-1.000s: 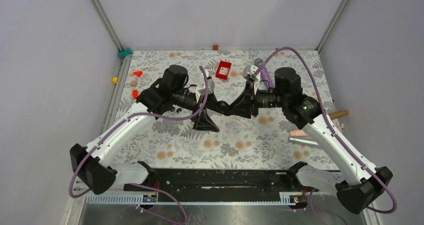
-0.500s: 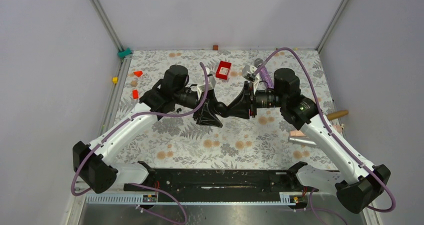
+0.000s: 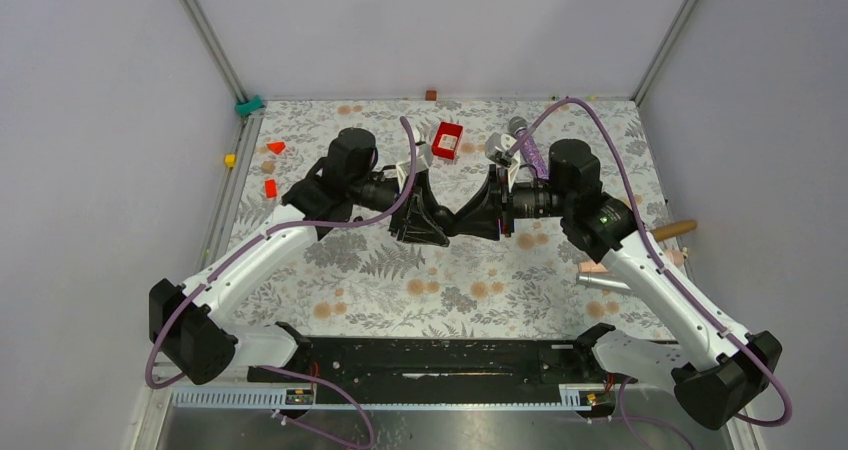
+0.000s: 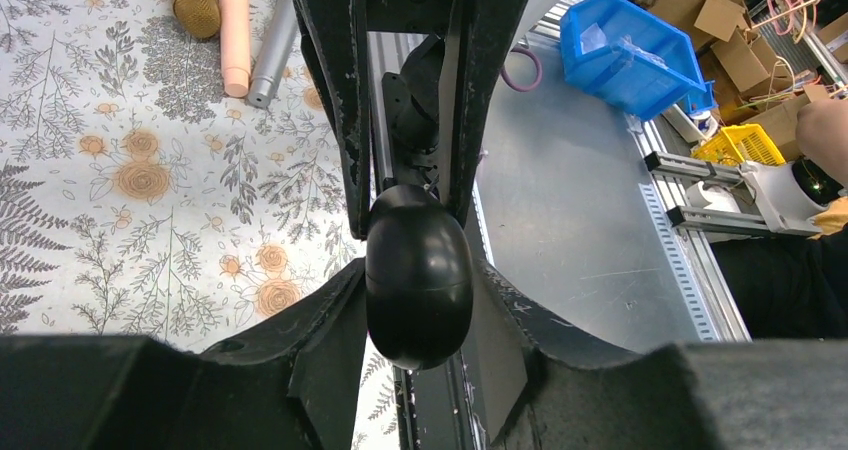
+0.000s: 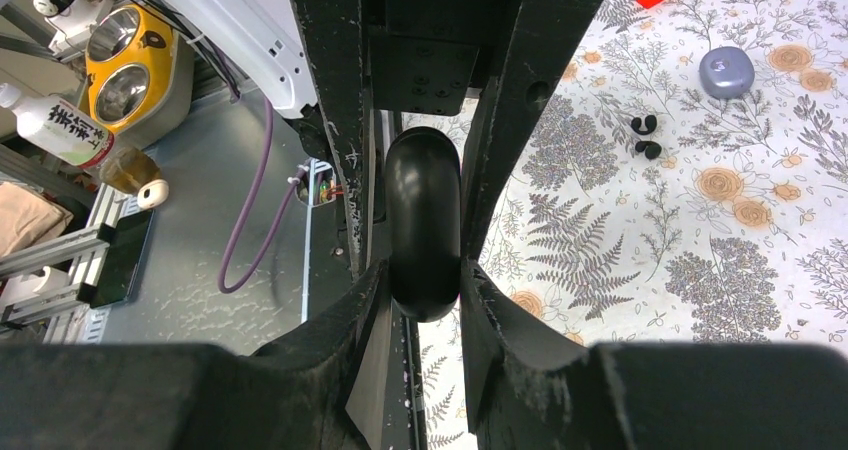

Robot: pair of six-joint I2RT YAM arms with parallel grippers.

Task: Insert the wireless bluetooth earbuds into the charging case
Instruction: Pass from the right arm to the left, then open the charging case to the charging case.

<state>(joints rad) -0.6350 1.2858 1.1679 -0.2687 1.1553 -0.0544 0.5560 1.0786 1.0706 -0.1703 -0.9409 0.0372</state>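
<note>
A glossy black oval object hangs above the mat's middle between both arms. My right gripper is shut on the black oval. From the opposite side my left gripper has its fingers closing on the same oval. On the mat, in the right wrist view, lie the two tiny black earbuds, with the closed lavender-grey charging case just beyond them. Neither gripper touches them. In the top view the left arm hides all but one earbud.
A red box and a purple glitter microphone lie at the back. Small red blocks sit back left. A silver tube, a pink rod and a wooden handle lie by the right edge.
My left gripper has barely moved and its jaws are closing in on the black oval. The right gripper has kept its grip and barely moved.
</note>
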